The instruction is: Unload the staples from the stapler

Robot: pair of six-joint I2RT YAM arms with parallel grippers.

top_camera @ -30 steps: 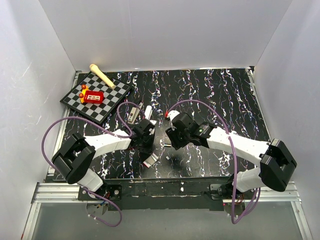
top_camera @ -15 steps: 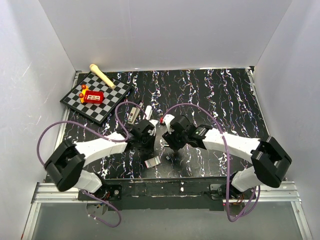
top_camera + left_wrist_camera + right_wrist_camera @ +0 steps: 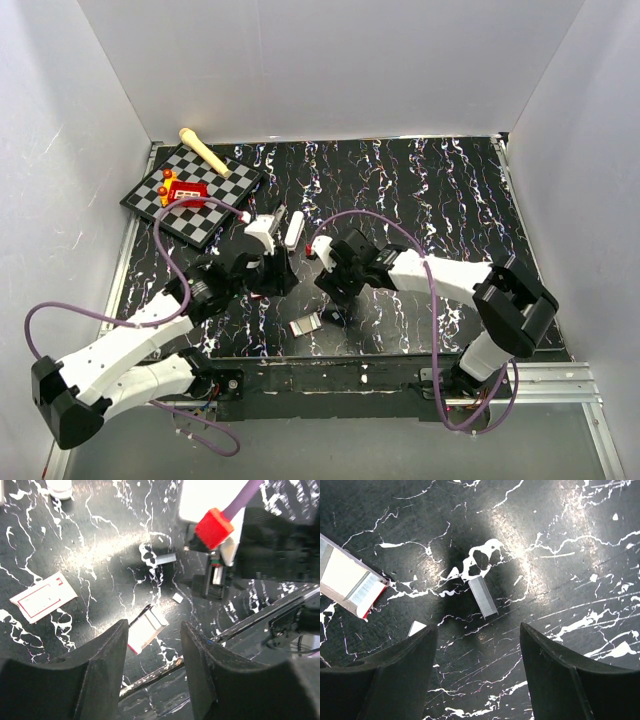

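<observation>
Right wrist view puts the staples (image 3: pixel 483 596) almost straight under the right claw (image 3: pixel 477 628). They are a short silvery strip lying flat and loose on the black marbled surface (image 3: pixel 580 540), between the two fingers and slightly ahead of their tips. The strip's long axis runs nearly at right angles to the line on which the fingers shut, tilted a little, so a closing would meet its long sides. That claw stands wide apart and holds nothing. The left claw (image 3: pixel 152 627) is likewise spread and empty, hanging over the small red-and-white box (image 3: pixel 146 630), with the strip beyond it toward the right arm. The right arm is plainly the nearer one to the staples. The box lies on its side, apart from the strip; its pale face may show a part-drawn tray, but whether anything is inside cannot be told. A white card with a red outline (image 3: pixel 43 596) and a tiny white chip (image 3: pixel 177 597) lie flat nearby. The stapler cannot be picked out with certainty; it is probably hidden beneath the left wrist in the overhead view. With the strip lying free, the unloading looks done or nearly so.
</observation>
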